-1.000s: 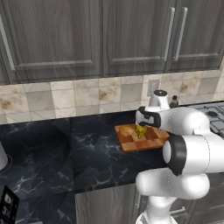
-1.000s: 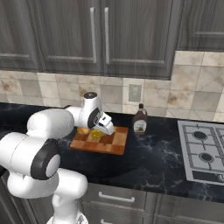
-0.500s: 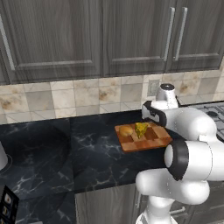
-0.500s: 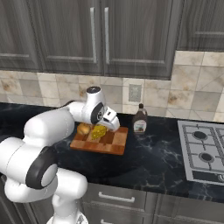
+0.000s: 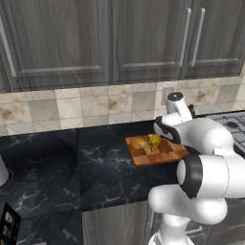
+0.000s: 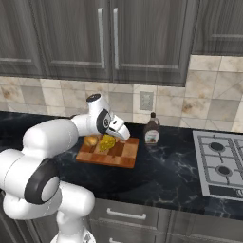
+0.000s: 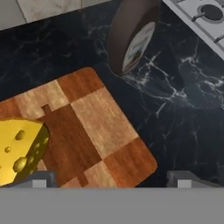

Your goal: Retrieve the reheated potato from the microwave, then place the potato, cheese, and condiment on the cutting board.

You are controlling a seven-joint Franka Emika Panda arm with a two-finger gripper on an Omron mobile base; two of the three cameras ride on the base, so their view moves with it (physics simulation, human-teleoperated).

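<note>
The cutting board [image 6: 124, 160] [image 5: 165, 154] [image 7: 94, 124] lies on the dark counter. On its left part sit the potato [image 6: 90, 140] [image 5: 138, 142] and, right beside it, the yellow cheese [image 6: 107, 142] [image 5: 154, 142] [image 7: 19, 151]. The condiment [image 6: 152, 129] [image 7: 131, 39] stands upright on the counter just right of the board, by the wall. My gripper [image 6: 124, 135] [image 5: 162, 130] [image 7: 111, 180] hovers over the board's right end, between cheese and bottle, open and holding nothing. The microwave is out of view.
A gas stove [image 6: 220, 163] [image 7: 205, 17] lies to the right of the bottle. Grey wall cabinets [image 6: 109, 38] hang above the tiled backsplash with an outlet [image 6: 146, 100]. Dark marble counter [image 5: 72, 162] stretches left of the board.
The hand has swung to the right, from over the potato and cheese to the board's right end near the bottle. Its jaws stayed open; potato and cheese lie still.
</note>
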